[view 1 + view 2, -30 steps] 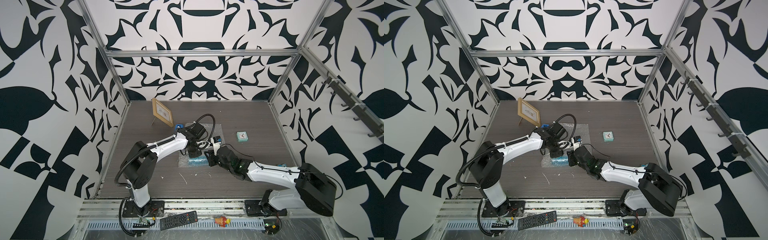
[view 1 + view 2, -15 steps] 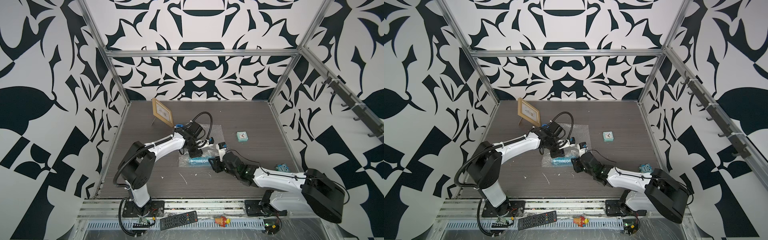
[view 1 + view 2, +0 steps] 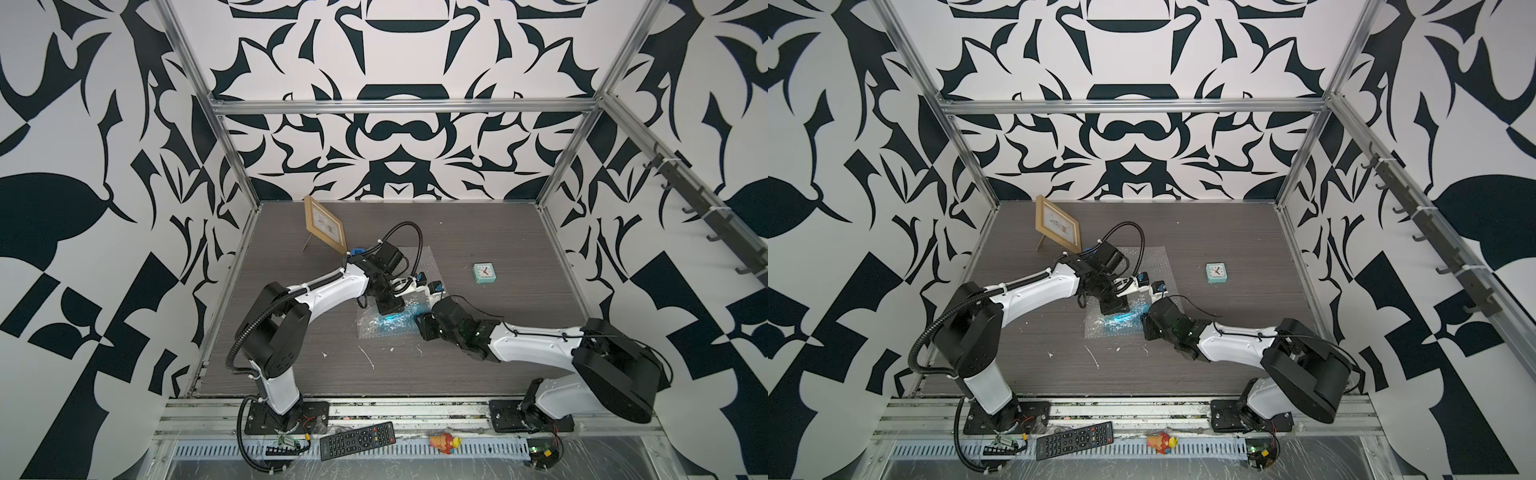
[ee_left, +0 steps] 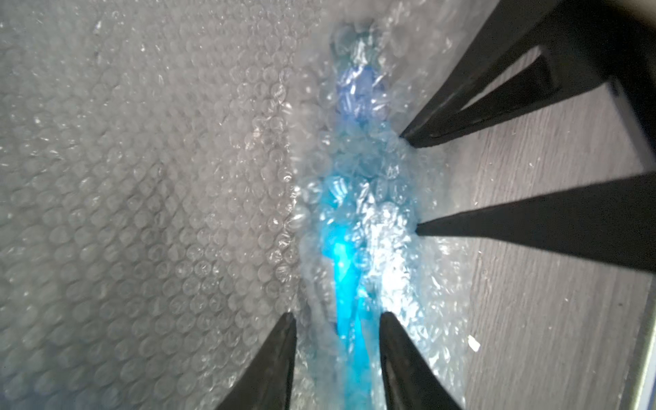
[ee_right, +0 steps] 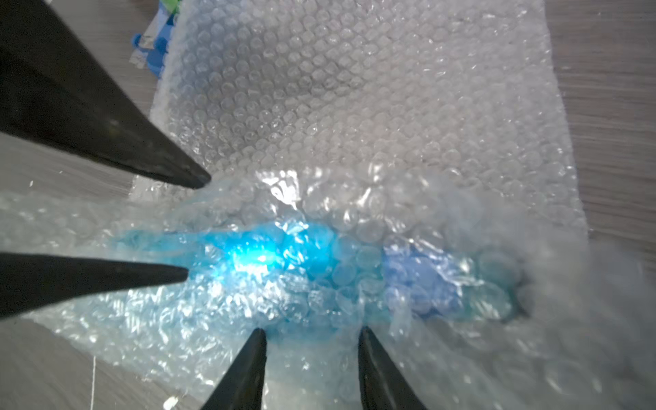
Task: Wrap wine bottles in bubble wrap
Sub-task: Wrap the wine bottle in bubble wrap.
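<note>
The wine bottle [image 3: 390, 323] [image 3: 1121, 322] lies on its side, rolled in the near end of the bubble wrap [image 3: 419, 259]; its blue glows through the bubbles [image 5: 284, 262] [image 4: 342, 255]. My left gripper [image 4: 337, 316] [image 3: 388, 309] comes down from above. Its jaws straddle the wrapped bottle and are part open above it, not gripping it. My right gripper [image 5: 313, 331] [image 3: 420, 325] is open at the bundle's right side. Its fingertips [image 4: 408, 138] touch the wrap, and only loose wrap lies between them.
A gold picture frame [image 3: 325, 224] stands at the back left, and a small teal clock [image 3: 484, 273] lies to the right. A blue object [image 5: 156, 46] sits by the wrap's far corner. White scraps [image 3: 368, 357] dot the table. A remote [image 3: 358, 439] and a toy [image 3: 444, 440] lie on the front rail.
My right arm has dropped lower and stretched along the table, and its jaws have widened at the bundle's right end. The left gripper has shifted slightly and stays part open.
</note>
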You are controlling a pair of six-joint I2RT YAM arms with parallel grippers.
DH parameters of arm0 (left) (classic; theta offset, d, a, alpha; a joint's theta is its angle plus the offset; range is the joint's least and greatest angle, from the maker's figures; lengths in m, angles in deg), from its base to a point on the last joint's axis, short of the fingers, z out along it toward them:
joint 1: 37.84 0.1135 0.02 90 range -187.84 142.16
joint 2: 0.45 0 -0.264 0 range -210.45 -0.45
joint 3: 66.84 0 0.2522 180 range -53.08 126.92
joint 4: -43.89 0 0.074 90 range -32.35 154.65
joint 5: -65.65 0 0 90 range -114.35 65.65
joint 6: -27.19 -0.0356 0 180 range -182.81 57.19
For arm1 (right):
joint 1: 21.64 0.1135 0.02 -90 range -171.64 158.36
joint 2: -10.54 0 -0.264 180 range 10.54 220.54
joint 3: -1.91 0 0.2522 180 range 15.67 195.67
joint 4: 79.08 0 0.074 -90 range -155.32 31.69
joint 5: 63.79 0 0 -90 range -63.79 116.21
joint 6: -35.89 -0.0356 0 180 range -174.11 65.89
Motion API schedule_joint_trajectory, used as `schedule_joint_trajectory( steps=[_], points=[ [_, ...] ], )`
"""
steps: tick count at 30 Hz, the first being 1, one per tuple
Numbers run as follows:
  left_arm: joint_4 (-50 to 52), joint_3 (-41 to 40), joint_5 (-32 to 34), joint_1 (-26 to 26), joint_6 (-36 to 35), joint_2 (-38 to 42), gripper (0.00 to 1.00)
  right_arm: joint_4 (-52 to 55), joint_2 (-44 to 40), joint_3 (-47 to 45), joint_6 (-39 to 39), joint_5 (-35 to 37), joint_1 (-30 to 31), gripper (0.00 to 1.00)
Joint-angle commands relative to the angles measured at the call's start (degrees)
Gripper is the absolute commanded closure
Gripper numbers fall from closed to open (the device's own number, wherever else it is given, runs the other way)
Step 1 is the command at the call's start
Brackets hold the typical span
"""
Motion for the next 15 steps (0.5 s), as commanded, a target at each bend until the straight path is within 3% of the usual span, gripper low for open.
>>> schedule_joint_trajectory(
  steps=[1, 7, 15],
  points=[
    [0.12, 0.36, -1.43, -0.06, 0.14, 2.36, 0.58, 3.23, 1.43, 4.12, 1.2, 0.33, 0.47, 0.58],
    [-2.87, -3.56, -0.13, -0.09, -0.56, 9.85, 0.57, 8.39, 1.86, 6.0, 1.58, 0.25, -0.4, 0.61],
    [-12.81, -17.27, 1.41, -1.33, -5.75, 24.21, 0.56, 11.69, 2.14, 7.37, 1.98, -1.13, -2.52, 0.61]
  ],
)
